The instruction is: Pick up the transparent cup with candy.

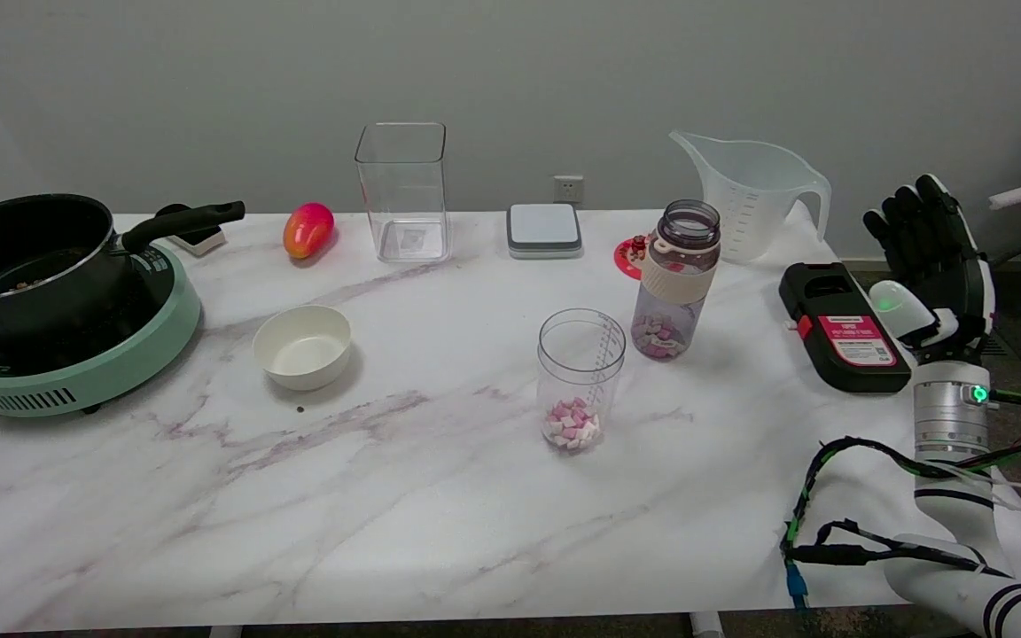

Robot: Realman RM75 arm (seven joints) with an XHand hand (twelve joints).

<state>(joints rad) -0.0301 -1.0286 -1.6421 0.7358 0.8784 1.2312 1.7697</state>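
Observation:
The transparent cup [580,379] stands upright near the middle of the marble table [386,496], with pink and white candy in its bottom. My right hand [929,266] is raised at the table's right edge, far to the right of the cup, beside a black device. Its fingers point up and apart, and it holds nothing.
A purple-tinted bottle [677,279] with candy stands just right of and behind the cup. The black device with a red label [843,327] lies between cup and hand. A measuring jug [754,195], square clear container [403,190], grey scale [544,230], white bowl [302,346], mango [307,229] and pot on a green cooker [50,292] stand around.

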